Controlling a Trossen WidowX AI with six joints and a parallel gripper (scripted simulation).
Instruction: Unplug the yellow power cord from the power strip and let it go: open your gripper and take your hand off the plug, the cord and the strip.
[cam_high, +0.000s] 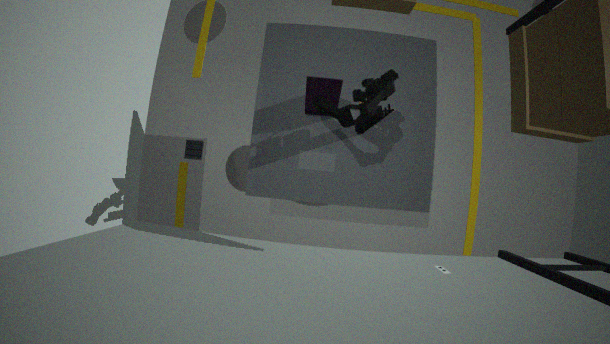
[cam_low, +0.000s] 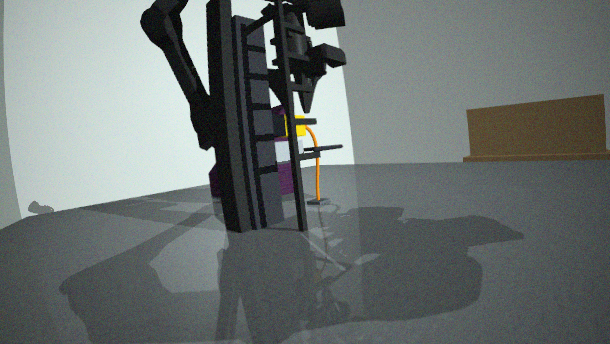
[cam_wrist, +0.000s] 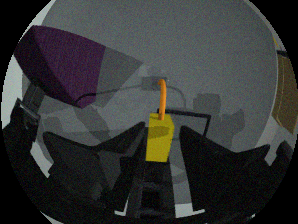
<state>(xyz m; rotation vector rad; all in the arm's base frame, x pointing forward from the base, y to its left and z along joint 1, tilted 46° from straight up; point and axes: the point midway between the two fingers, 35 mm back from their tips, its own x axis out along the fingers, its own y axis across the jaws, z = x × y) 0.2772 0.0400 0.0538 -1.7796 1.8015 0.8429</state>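
The yellow plug (cam_low: 300, 131) (cam_wrist: 159, 145) is a small block with an orange cord (cam_low: 318, 170) (cam_wrist: 163, 97) on its far end. The cord runs down to a small dark base (cam_low: 317, 201). My gripper (cam_low: 307, 107) (cam_wrist: 162, 128) is partly open, pointing down just over the plug. In the wrist view its fingertips stand on either side of the plug, the left one very close and the right one with a narrow gap. Where the plug meets the power strip is hidden, and I cannot make out the strip for certain.
A tall dark rack (cam_low: 223, 115) with grey panels stands left of the plug in the exterior view. A purple box (cam_high: 320, 90) (cam_low: 286, 177) (cam_wrist: 75, 65) is nearby. A thin black frame (cam_wrist: 208, 125) stands just beyond the right finger. A brown wooden box (cam_high: 560, 75) is farther off.
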